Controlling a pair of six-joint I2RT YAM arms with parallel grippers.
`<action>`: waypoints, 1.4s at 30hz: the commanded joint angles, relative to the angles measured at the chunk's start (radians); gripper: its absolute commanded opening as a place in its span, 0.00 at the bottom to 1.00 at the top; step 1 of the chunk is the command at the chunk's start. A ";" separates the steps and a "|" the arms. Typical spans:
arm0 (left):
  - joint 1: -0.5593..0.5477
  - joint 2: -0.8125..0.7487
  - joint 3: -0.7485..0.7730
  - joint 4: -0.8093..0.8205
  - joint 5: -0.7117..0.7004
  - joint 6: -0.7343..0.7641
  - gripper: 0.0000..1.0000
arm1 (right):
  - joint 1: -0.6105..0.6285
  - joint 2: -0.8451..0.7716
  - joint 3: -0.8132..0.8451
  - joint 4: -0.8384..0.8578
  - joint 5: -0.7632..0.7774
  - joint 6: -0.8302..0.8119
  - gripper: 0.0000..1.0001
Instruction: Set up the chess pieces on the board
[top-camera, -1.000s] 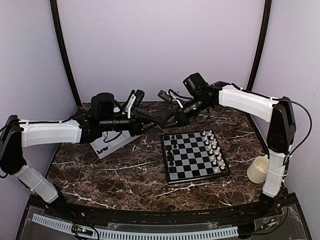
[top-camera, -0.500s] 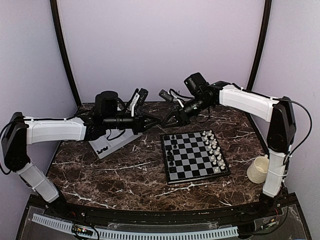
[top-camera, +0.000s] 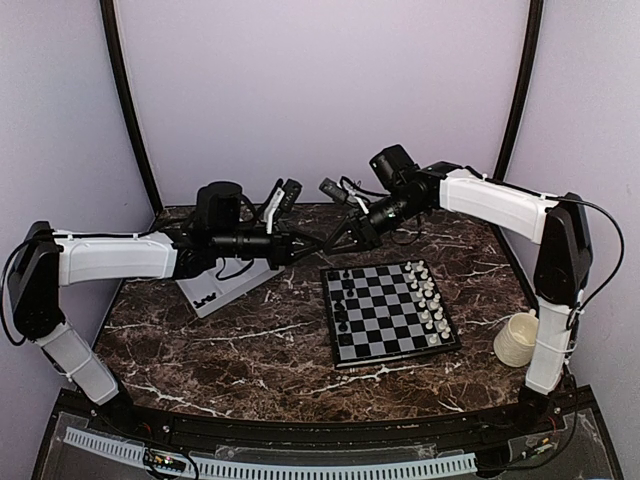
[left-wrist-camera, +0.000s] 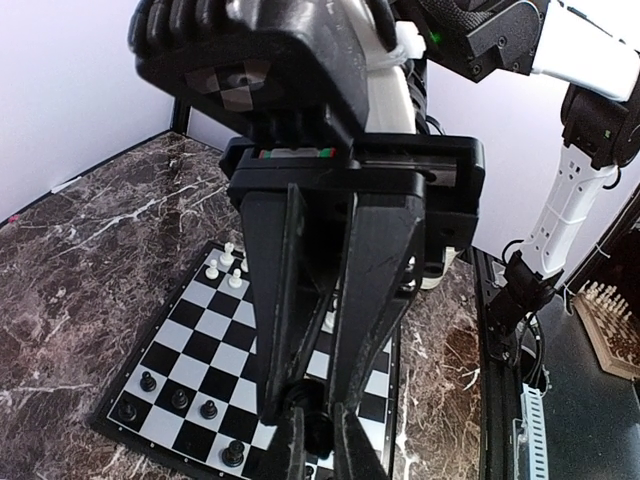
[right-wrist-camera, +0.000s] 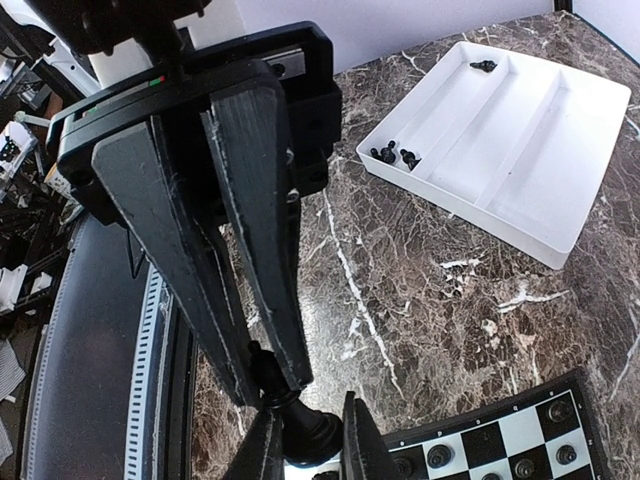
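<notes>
My two grippers meet tip to tip above the board's far left corner, the left gripper (top-camera: 314, 242) and the right gripper (top-camera: 331, 238). One black chess piece (right-wrist-camera: 305, 435) sits between them. The left gripper pinches its narrow top. The right gripper closes round its wide base, and the piece (left-wrist-camera: 318, 425) also shows there. The board (top-camera: 395, 357) lies right of centre. Black chessmen (top-camera: 343, 305) stand on its left columns, with white ones (top-camera: 430, 300) on its right columns. More black chessmen (right-wrist-camera: 392, 155) lie in the white tray (right-wrist-camera: 520, 150).
The white tray (top-camera: 215, 292) sits left of the board, under the left arm. A pale ribbed cup (top-camera: 517, 338) stands at the right edge by the right arm's base. Dark marble table; black frame posts rise at the back corners.
The left arm has reached rightward from over the tray until its fingertips met the right gripper's. The right arm has barely moved.
</notes>
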 joint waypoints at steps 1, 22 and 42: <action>-0.004 -0.008 0.030 -0.029 0.014 0.000 0.07 | -0.006 -0.044 -0.006 -0.003 0.013 -0.030 0.18; -0.008 0.216 0.486 -0.794 -0.229 0.249 0.03 | -0.395 -0.464 -0.595 0.188 0.297 -0.152 0.49; -0.058 0.499 0.704 -0.925 -0.332 0.250 0.03 | -0.440 -0.472 -0.679 0.275 0.293 -0.145 0.50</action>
